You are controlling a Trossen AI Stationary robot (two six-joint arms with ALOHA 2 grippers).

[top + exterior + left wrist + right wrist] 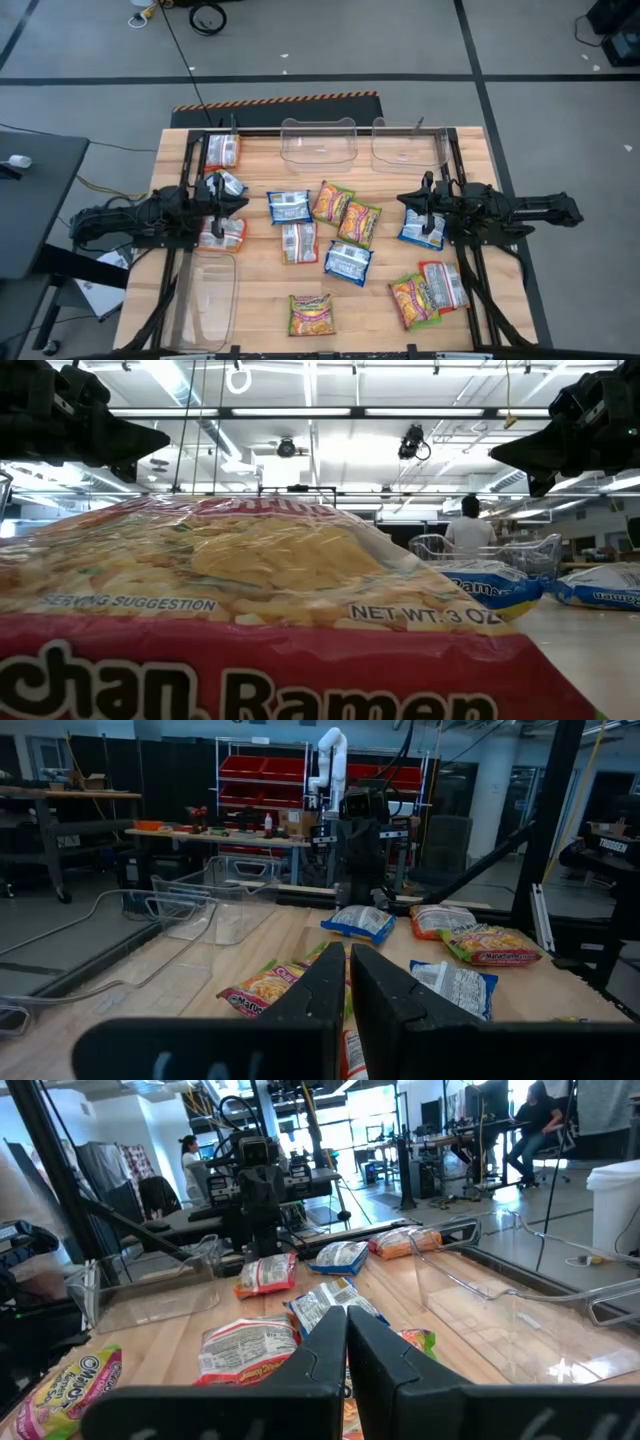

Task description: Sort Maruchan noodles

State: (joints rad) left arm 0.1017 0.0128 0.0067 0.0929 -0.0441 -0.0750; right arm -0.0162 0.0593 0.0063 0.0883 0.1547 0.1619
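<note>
Twelve or so Maruchan noodles [347, 224] packets lie flat and scattered across the wooden tabletop [265, 290], none of them yet inside a clear tub [319, 141]. Two tubs sit along the far edge and a third [208, 300] near the front left corner. Most packets cluster in the middle, two sit near the front right corner, and three lie by the left edge. Their long axes run every which way, some square to the tabletop edges, some slanted. The left claw [240, 199] hovers over the left side, clenched and holding nothing. The right claw [404, 201] hovers over the right side beside a blue packet [421, 230], likewise clenched and empty. Sorting looks not yet begun. By my judgement, the next move calls for a claw to spread, turn across a packet's short side, and descend.
</note>
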